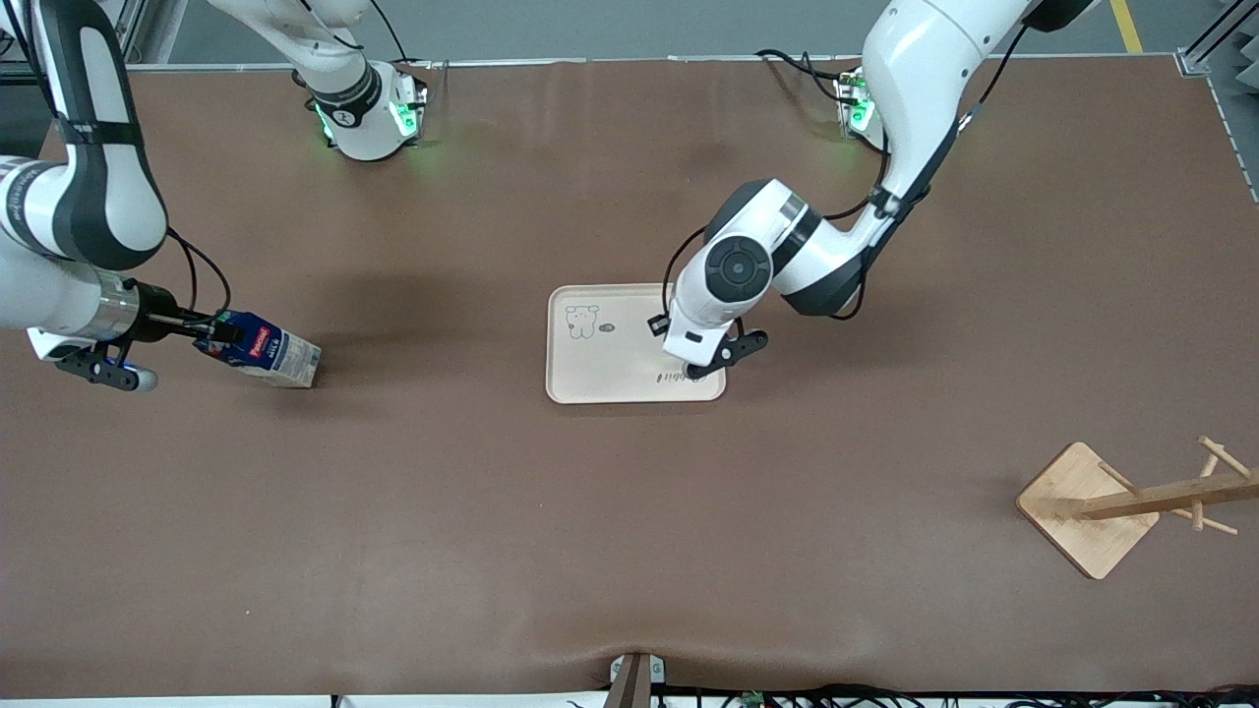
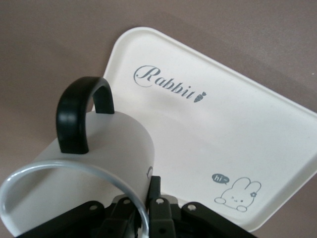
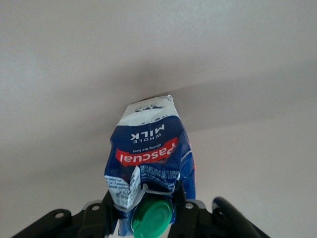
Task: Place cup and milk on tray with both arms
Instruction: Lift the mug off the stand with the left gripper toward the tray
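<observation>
cup [image 2: 94, 163]: not showing in the front view, the left arm's wrist covering it
tray [image 1: 610, 379]: one corner lying hidden under that wrist
milk [image 3: 148, 163]: top end sitting masked between the right gripper's fingers [image 3: 185, 208]
wooden rack [image 1: 1131, 501]: running past the front view's edge

From my station the front view is evenly and softly lit from overhead. The brown table [image 1: 629, 551] shows a dull sheen but no hard glare. Soft shadows lie under both arms, and one beside the milk [image 1: 264, 354]. Green light from the bases spills onto the table by them. The right wrist view looks washed out and pale, with a broad shadow band above the carton. In the left wrist view, the cup [image 2: 94, 163] is slightly soft up close, while the tray [image 2: 237, 124] lettering reads sharp.
</observation>
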